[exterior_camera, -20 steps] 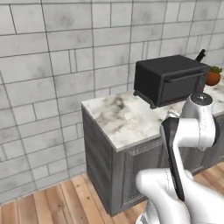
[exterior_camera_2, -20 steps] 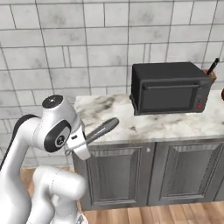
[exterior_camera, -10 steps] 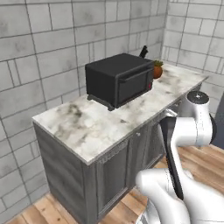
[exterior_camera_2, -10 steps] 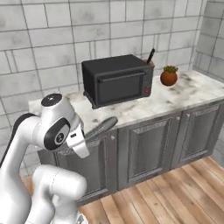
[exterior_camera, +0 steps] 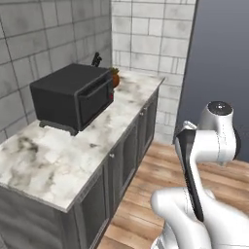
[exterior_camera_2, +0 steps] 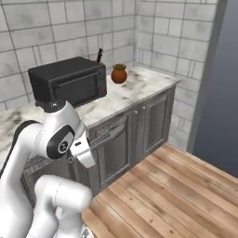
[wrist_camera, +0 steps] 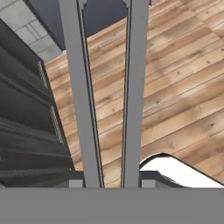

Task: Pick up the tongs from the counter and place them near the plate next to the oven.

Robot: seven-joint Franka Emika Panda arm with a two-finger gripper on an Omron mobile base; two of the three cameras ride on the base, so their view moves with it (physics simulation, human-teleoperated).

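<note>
My gripper [exterior_camera_2: 94, 143] is shut on the tongs [exterior_camera_2: 112, 135], slim grey metal arms that stick out to the right in front of the dark cabinet doors. In the hand view the gripper [wrist_camera: 112, 183] sits at the bottom edge, and the two long arms of the tongs [wrist_camera: 133, 87] run straight up over the wooden floor. The marbled counter [exterior_camera: 58, 160] lies to the left of the arm, and in the right base view the counter [exterior_camera_2: 139, 83] runs behind it. The plate is out of view.
A black microwave oven [exterior_camera: 73, 95] stands on the counter, with a small potted plant [exterior_camera_2: 119, 73] and a dark knife block [exterior_camera_2: 99, 56] beyond it near the tiled corner. Dark cabinets [wrist_camera: 26, 113] stand close on the hand's left. Wooden floor [exterior_camera_2: 176, 186] opens to the right.
The whole scene has shifted as the base turned to the right: the microwave slid leftward and the wall corner and plant came into view. The tongs stay held in the gripper.
</note>
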